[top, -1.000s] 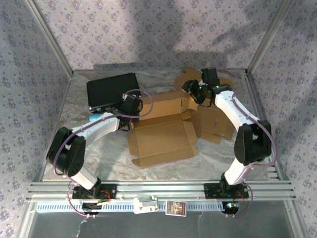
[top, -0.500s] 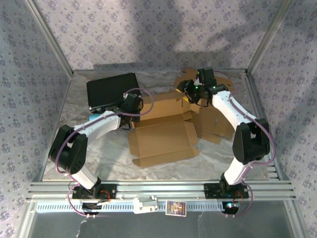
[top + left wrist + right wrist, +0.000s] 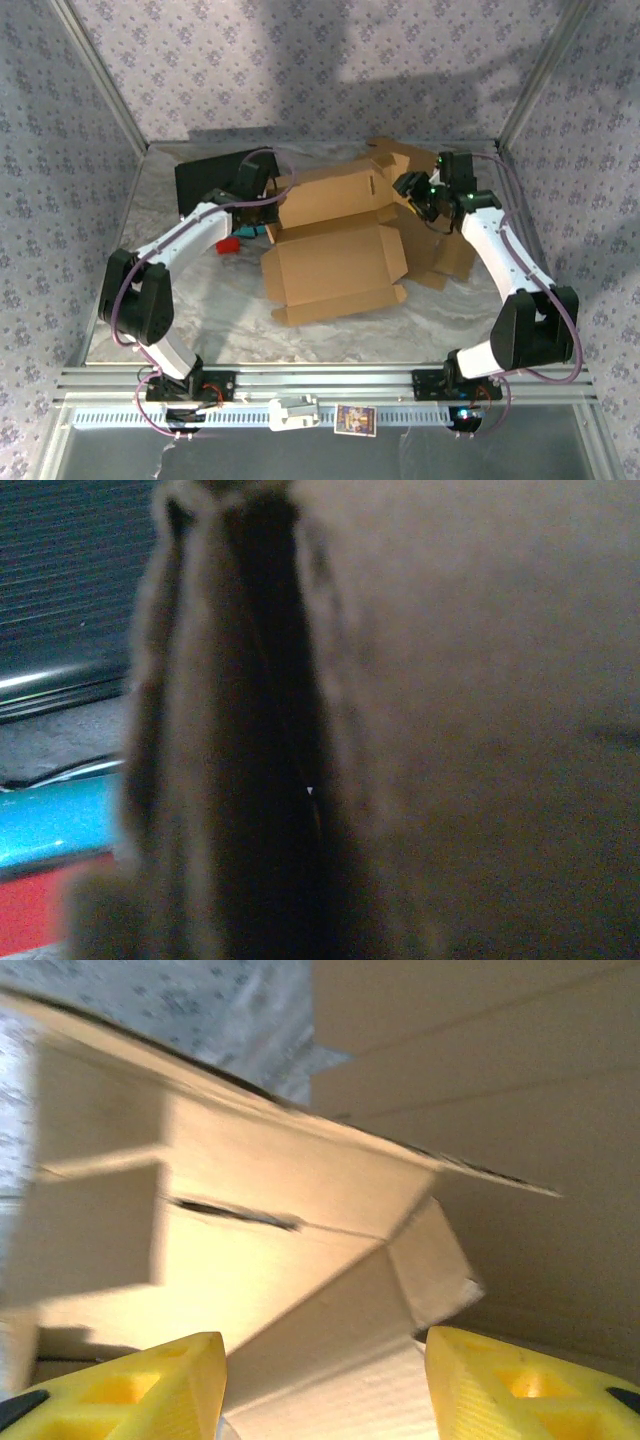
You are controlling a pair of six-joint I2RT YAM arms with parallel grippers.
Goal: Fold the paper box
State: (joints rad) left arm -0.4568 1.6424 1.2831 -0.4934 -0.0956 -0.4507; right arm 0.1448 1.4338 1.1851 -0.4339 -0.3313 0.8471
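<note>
- Gripping the paper box (image 3: 335, 265) at its rear-left flap edge, the left gripper (image 3: 268, 207) has its jaws pressed together and looks to be pinching the cardboard. Its wrist cam gives blurred brown board at v. close range.
- Box sits mid-table (image 3: 200, 300), with the base panel flat toward the arms & the back panel tilted up behind it.
- Right gripper (image 3: 414, 190) hovers at the box's rear-right corner. Its yellow fingers (image 3: 150, 1385) are spread wide, with a side flap (image 3: 400, 1280) between them; contact unclear.
- Black case (image 3: 200, 180) lies rear-left, behind the L arm.
- Red item (image 3: 228, 244) & teal item (image 3: 250, 232) lie just left of the box.
- Flat cardboard stack (image 3: 445, 255) lies to the box's right, under the R arm.
</note>
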